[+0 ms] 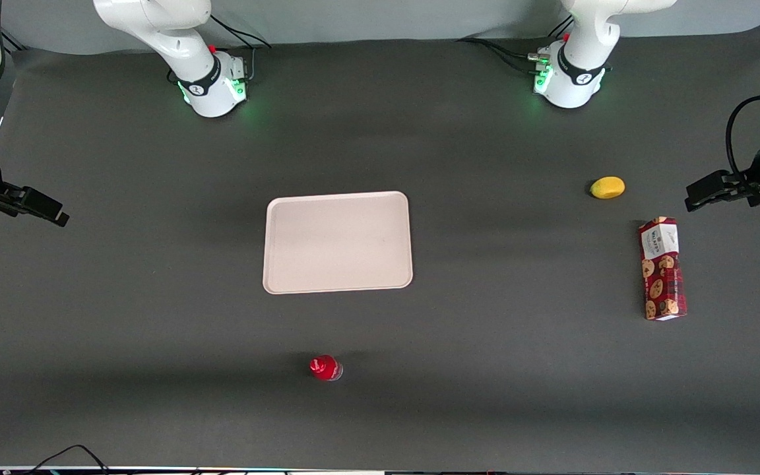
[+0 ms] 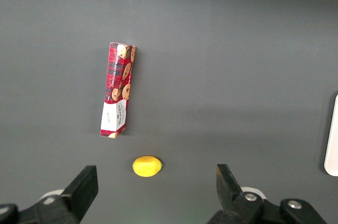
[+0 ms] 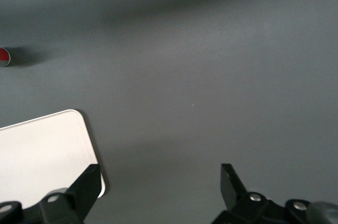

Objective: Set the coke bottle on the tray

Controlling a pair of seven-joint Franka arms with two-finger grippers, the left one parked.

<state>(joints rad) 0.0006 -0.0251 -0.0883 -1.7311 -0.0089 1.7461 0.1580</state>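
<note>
— Where are the jaws point(image 3: 157, 192) right now?

— Out at the working arm's end of the counter point(image 1: 485, 369), hanging above bare dark surface with nothing between them. In the wrist view the two fingers point(image 3: 84, 187) stand wide apart. In the front view the gripper point(image 1: 47, 210) sits well away from everything on the counter.

— And the coke bottle point(image 1: 325, 367)?

— Standing upright on the counter, red cap up, well apart from the jaws and nearer the front camera than they are. The wrist view catches only a sliver of it point(image 3: 4, 57).

— The tray point(image 1: 338, 242)?

— Flat on the counter, pale cream-pink, nothing on it. It lies toward the parked arm's end from the jaws; one rounded corner point(image 3: 79, 123) shows close beside them. The bottle is apart from the tray, nearer the front camera.

— Anything else?

— A yellow lemon point(image 1: 607, 187) and a red cookie box point(image 1: 662, 268), both toward the parked arm's end, near each other but not touching.
</note>
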